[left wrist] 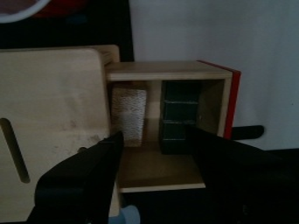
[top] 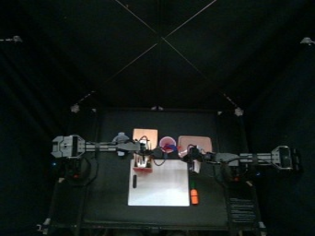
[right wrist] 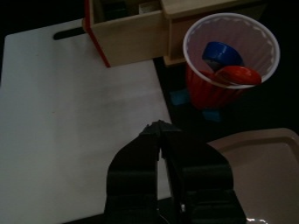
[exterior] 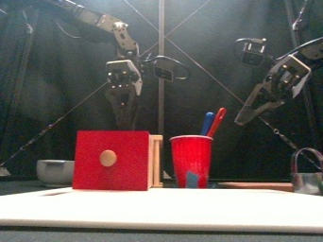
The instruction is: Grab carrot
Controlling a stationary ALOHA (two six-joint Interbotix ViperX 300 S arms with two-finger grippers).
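The carrot (top: 196,195), a small orange-red stick, lies at the front right corner of the white mat (top: 164,184); only the top view shows it. My right gripper (right wrist: 162,133) hangs shut and empty above the mat (right wrist: 70,105), beside a red cup (right wrist: 229,63), well back from the carrot. In the front view it is raised at the right (exterior: 269,97). My left gripper (left wrist: 158,162) is open over a wooden box with a red side (left wrist: 163,114), holding nothing, and hangs just above that box (exterior: 124,83).
The red cup (exterior: 191,161) holds a blue and a red stick-like item. The red-fronted box (exterior: 111,161) stands left of it. A pinkish tray sits at the back. A grey bowl (exterior: 53,171) stands far left.
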